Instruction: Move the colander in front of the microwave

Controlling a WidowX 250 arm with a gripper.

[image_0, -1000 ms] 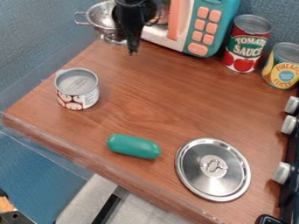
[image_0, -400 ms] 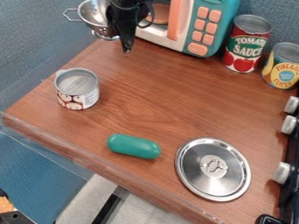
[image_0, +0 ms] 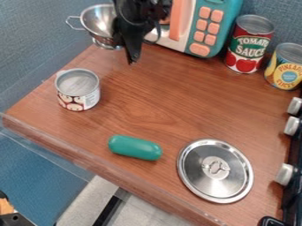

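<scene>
The gripper (image_0: 131,52) hangs at the upper left, shut on the right side of the metal colander (image_0: 96,21), its dark fingers pointing down. The colander stands upright near the board's back left corner, left of the teal and white toy microwave (image_0: 201,36), with one wire handle sticking out to the left. Its right part is hidden behind the gripper. Whether its base touches the wood cannot be told.
A small can (image_0: 78,90) stands at the left. Tomato sauce (image_0: 247,46) and pineapple (image_0: 286,68) cans are at the back right. A green capsule-shaped object (image_0: 135,147) and a metal lid (image_0: 215,171) lie nearer the front edge. Stove knobs (image_0: 285,175) line the right.
Colander and gripper have shifted together: first left and slightly up in the view, then back down and a little right. The other objects have kept their places.
</scene>
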